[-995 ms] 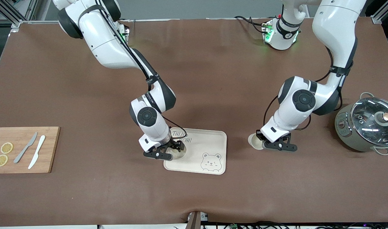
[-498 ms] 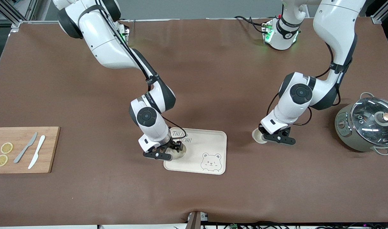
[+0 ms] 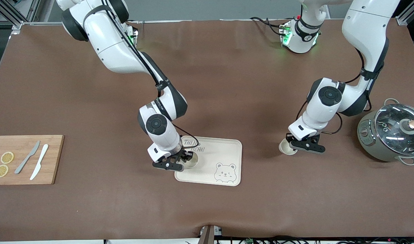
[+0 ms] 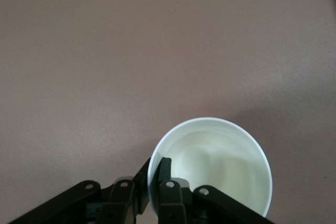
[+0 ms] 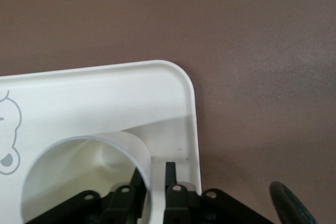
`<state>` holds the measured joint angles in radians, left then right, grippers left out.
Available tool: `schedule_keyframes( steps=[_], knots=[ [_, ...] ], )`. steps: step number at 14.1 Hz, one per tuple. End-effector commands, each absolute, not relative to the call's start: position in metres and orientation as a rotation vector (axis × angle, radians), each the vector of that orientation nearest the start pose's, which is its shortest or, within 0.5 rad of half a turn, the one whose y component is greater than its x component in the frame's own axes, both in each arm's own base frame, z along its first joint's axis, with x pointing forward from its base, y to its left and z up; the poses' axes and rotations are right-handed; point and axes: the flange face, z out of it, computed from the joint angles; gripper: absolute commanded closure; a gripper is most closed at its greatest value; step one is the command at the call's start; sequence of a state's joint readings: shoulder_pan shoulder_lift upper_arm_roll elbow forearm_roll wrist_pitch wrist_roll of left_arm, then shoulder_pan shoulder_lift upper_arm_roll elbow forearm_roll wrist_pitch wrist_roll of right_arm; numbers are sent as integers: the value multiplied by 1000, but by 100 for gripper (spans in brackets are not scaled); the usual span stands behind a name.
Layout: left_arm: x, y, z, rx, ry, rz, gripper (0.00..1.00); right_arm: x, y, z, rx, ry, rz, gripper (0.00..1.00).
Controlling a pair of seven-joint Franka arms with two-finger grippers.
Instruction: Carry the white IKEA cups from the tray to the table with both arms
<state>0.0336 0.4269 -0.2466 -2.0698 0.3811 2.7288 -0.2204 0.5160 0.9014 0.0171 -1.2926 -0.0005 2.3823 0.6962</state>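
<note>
The bench (image 3: 227, 84) wears a matt brown covering, faintly creased. Both white cups (image 4: 210, 169) (image 5: 86, 182) look smooth, softly glossy inside. The bear tray (image 3: 227, 152) is matt cream plastic. The cutting board (image 3: 23, 159) shows wood grain; the pot's lid (image 3: 398, 127) gleams like glass.

I see a broad table (image 3: 227, 81) covered in brown matting, with soft glare on its surface nearer the arm bases. Metal frame rails (image 3: 10, 15) stand at its corners, against a grey floor (image 3: 193, 8).
</note>
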Motion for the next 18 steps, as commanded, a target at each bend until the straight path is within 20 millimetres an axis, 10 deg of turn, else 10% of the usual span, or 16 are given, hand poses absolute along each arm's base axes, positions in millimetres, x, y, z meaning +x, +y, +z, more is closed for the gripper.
schedule_keyframes(
  steps=[1,9,13,14,15,18],
  knots=[
    [593,-144,250,-3041,473,-456,100,667,388,220,-3007,274,-253,97],
    [594,-135,225,-3037,520,-513,100,668,380,255,-3023,296,-196,100],
    [595,-126,221,-3039,513,-554,100,686,340,342,-3037,355,-52,100],
    [595,-129,221,-3048,483,-557,72,691,319,375,-3024,273,-68,100],
    [595,-131,220,-3048,488,-556,1,694,291,399,-3023,164,-56,100],
    [596,-131,223,-3064,420,-560,0,695,192,441,-3057,-102,50,100]
  ],
)
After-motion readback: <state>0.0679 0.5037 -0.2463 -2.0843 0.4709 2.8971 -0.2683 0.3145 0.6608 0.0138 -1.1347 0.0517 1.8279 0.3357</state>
